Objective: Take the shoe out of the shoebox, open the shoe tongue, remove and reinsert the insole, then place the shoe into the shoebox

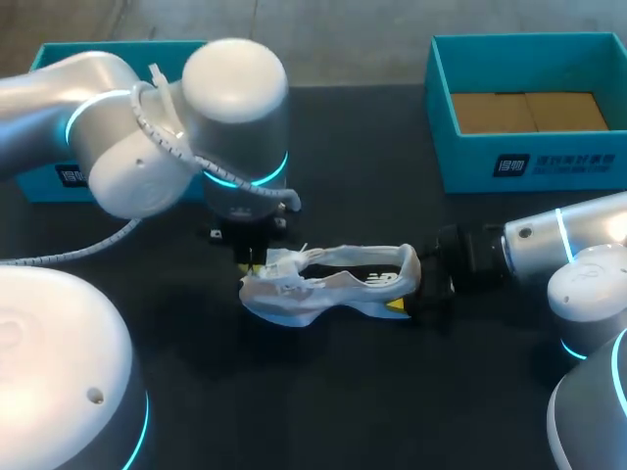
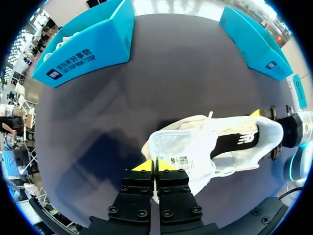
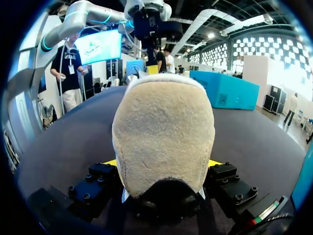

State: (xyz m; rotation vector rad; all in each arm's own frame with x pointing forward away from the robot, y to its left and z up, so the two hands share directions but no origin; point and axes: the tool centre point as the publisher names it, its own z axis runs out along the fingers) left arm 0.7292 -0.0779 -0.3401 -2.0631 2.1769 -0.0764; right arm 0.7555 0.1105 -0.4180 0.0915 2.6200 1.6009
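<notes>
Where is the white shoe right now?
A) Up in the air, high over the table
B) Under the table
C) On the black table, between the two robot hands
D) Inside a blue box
C: the shoe rests on the dark table, held at its heel by the right gripper and at its front by the left gripper.

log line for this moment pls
shoe on table | left gripper shut on tongue | right gripper shut on heel
</notes>
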